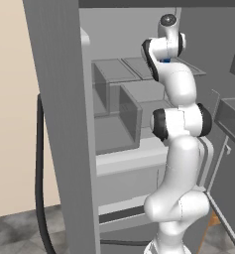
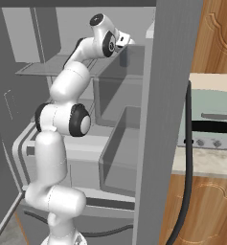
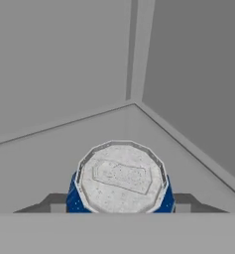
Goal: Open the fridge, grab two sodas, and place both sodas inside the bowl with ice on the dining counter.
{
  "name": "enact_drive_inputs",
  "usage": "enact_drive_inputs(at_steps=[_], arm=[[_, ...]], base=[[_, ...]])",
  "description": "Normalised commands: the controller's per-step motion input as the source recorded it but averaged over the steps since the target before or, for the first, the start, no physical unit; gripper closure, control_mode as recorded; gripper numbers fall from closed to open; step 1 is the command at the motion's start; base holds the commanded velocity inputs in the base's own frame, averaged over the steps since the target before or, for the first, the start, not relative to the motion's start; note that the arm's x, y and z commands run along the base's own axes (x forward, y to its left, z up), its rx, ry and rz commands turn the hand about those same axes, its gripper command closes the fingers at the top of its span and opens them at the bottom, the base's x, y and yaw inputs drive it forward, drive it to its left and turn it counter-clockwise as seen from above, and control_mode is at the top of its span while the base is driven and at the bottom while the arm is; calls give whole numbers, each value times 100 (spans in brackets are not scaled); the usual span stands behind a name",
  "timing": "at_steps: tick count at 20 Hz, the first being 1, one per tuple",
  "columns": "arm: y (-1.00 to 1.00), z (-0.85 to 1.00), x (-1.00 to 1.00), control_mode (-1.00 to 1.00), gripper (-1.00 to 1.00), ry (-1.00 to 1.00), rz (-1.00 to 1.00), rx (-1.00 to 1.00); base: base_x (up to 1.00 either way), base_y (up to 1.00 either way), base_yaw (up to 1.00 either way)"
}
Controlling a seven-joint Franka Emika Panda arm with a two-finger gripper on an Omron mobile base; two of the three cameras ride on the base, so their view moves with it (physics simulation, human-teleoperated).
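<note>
The blue can [image 3: 120, 184] stands at lower centre of the hand view on a grey shelf [image 3: 49, 149] inside the open fridge [image 1: 64, 124], near its back corner, flanked by the fingers [image 3: 182, 200], spread either side; whether they pinch it cannot be told.

A rendered kitchen: open fridge [image 1: 64, 124], wooden cabinets [image 2: 215, 38], stove [image 2: 213, 119] beside it.

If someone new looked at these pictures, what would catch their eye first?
The white arm reaching deep into the open grey fridge stands out first. In the hand view, a blue can with a silvery top sits upright between the gripper fingers, near the fridge's back corner.
</note>
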Motion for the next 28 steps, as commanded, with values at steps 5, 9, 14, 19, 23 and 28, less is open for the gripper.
enact_drive_inputs(at_steps=[5,9,14,19,23,28], arm=[[0,-1,2,-100,100,1,0,0],[0,-3,0,-100,100,0,0,0],[-1,-9,-26,-100,100,0,0,0],[2,-13,-83,-100,100,-6,0,0],[23,-12,-100,-100,100,-8,0,0],[41,-37,-100,-100,100,-9,0,0]], base=[[0,0,0],[0,0,0],[0,0,0],[0,0,0],[0,0,0],[0,0,0]])
